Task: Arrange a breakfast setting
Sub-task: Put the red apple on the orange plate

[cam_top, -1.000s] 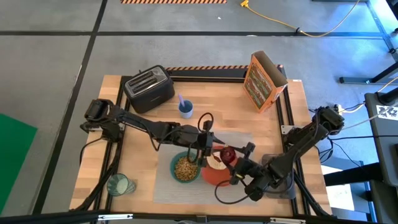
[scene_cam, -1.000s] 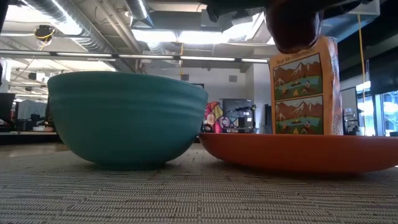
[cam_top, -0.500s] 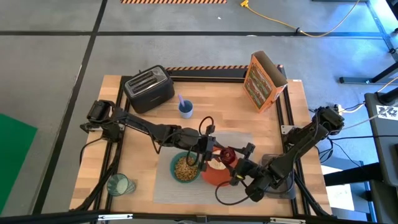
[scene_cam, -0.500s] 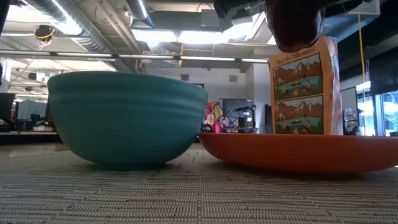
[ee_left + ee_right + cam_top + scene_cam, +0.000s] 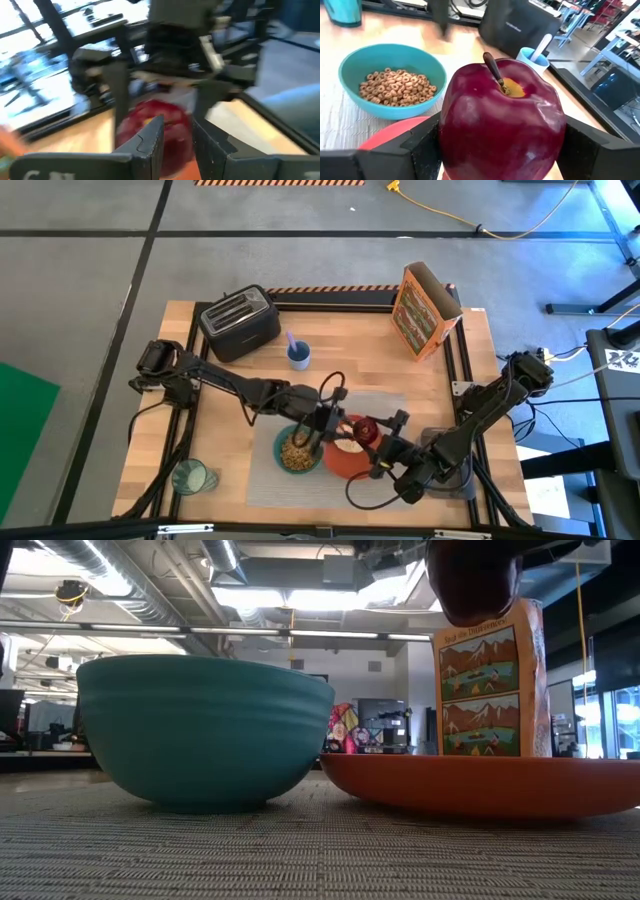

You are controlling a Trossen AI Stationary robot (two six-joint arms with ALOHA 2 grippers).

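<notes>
A grey placemat lies at the table's near middle. On it stand a teal bowl of cereal rings and an orange-red plate with a toast slice. My right gripper is shut on a dark-red apple, above the plate. My left gripper hovers over the plate beside the apple, fingers a narrow gap apart and empty. A greenish glass stands at the near left. No metal spoon shows. My right gripper pinches the apple's two sides between its two fingers. It comes slanting from the table's near right. The apple is upright, stem up. In the low view it hangs clear above the plate.
A dark toaster stands at the far left and a blue cup with a utensil beside it. An orange cereal box stands at the far right. The two arms are close together over the plate.
My left gripper has gone a little toward the table's near edge, to beside the apple over the plate. My right gripper and the apple have kept still above the plate.
</notes>
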